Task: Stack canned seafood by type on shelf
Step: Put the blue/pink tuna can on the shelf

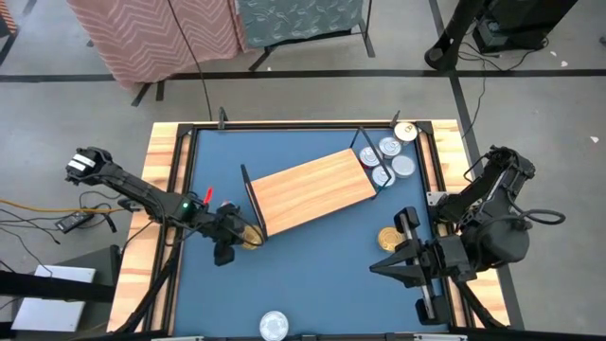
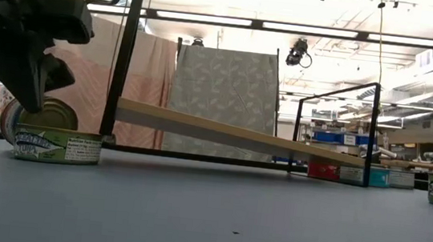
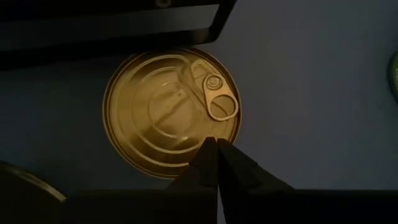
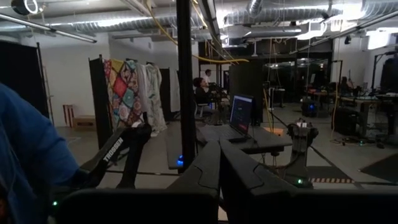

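The light-wood shelf stands askew mid-table on its black wire end frames. A gold-lidded can sits by the shelf's left frame, and my left gripper is shut over the lid's rim. In the low view a lid shows tilted under that gripper, behind a flat green-labelled can. Several silver cans and a gold one cluster at the shelf's right end. Another gold can lies near my right gripper, which is raised and shut on nothing. My left gripper's shut fingertips stand at the gold lid's rim, on the side near the pull tab. They come slanting down from the table's left. Whether they touch the rim or hover just above it, I cannot tell.
A silver can lies alone by the near edge. The blue table has a raised wooden rim. Open blue surface lies between the shelf and the near edge. The right wrist view looks into the room, where a person's blue sleeve shows.
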